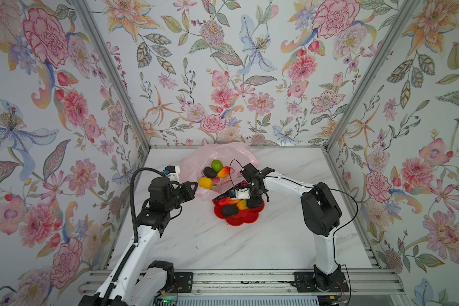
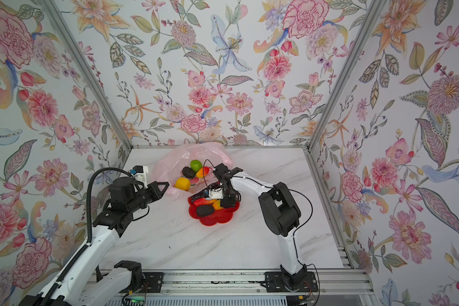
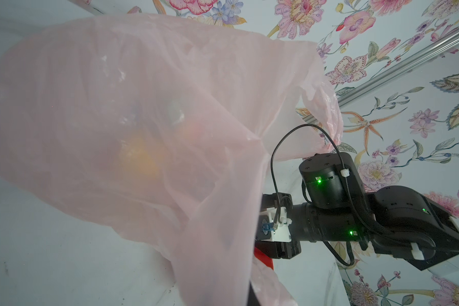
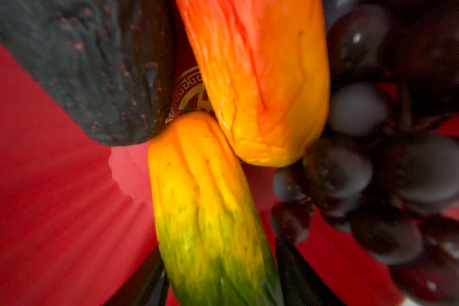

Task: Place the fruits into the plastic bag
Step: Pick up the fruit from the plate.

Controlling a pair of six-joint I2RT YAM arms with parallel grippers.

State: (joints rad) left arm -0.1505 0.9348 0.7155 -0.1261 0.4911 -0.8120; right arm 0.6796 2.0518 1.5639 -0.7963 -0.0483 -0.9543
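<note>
Your desk (image 1: 223,246) is a white slab veined like marble. It is boxed in on three sides by walls (image 1: 223,79) papered with large pink, blue and orange flowers. Two bare aluminium posts (image 1: 112,71) rise from the far corners.

At the back sits one thin, crinkled, translucent pale pink plastic bag (image 1: 223,153), its mouth open toward the near side. You can count four toy fruits inside:
- one green netted ball (image 1: 216,165)
- one dark avocado (image 1: 210,172)
- one red-yellow mango (image 1: 223,172)
- one yellow lemon (image 1: 206,182)

Just beside the bag, on the near side, lies one glossy red flower-shaped plate (image 1: 239,221). It carries four more:
- a second dark avocado (image 1: 229,211)
- one purple grape bunch (image 4: 382,172)
- one red-orange long piece (image 4: 257,79)
- one green-to-yellow long piece (image 4: 210,212)

Your left hand (image 1: 194,188) is clenched on the bag's near rim. Your right hand (image 1: 253,205) points down into the plate. In its wrist view the fingers (image 4: 300,278) flank the green end of the green-to-yellow long piece, but you cannot tell whether they press it.
</note>
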